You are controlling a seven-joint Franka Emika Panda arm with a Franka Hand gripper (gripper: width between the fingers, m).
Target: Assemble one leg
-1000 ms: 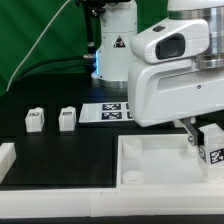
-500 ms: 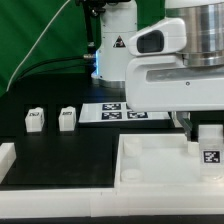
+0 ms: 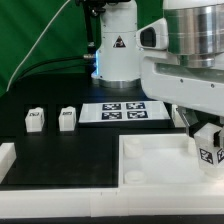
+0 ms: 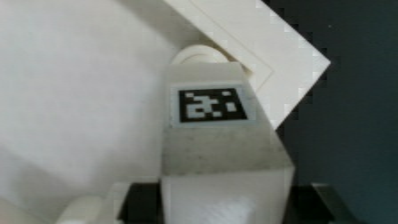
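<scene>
My gripper (image 3: 208, 140) is shut on a leg (image 3: 209, 147), a small white block with a black-and-white tag. I hold it at the near right corner of the large white tray-like part (image 3: 150, 165). In the wrist view the leg (image 4: 215, 115) runs up from between my fingers to a rounded corner socket (image 4: 199, 52) of that part, and its tip looks to be at the socket. Two more legs (image 3: 35, 120) (image 3: 68, 119) stand on the black table at the exterior view's left.
The marker board (image 3: 120, 110) lies on the table behind the tray-like part. The robot base (image 3: 118, 45) stands at the back. A white rail (image 3: 8, 160) runs along the table's left and front edges.
The arm has turned at the wrist, uncovering more of the marker board. The held leg stays at the tray-like part's near right corner.
</scene>
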